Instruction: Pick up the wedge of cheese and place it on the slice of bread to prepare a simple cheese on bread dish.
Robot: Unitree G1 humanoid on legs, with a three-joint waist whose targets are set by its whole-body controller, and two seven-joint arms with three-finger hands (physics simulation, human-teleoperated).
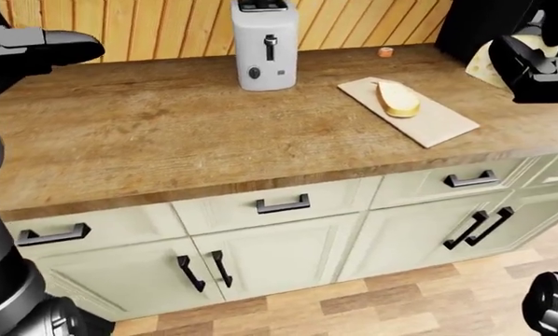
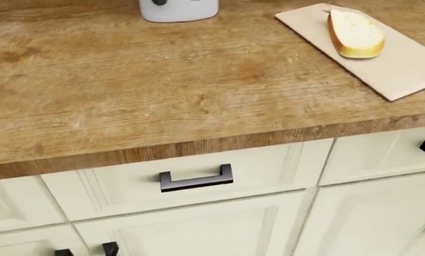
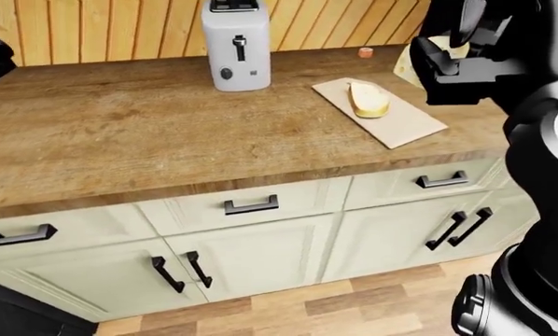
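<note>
A pale yellow wedge of cheese (image 3: 408,68) is held up at the right of the right-eye view, with my right hand (image 3: 458,61) shut on it above the counter. The hand partly hides the cheese. Left of and below that hand, the slice of bread (image 2: 354,33) lies on a light cutting board (image 2: 401,66). My left hand (image 1: 45,45) hangs at the top left of the left-eye view, far from the bread, fingers extended and holding nothing.
A white toaster (image 1: 265,45) stands by the wood-panel wall, left of the board. A small orange item (image 1: 386,52) lies beyond the board. The wooden counter (image 2: 162,90) ends above cream drawers with dark handles (image 2: 196,179).
</note>
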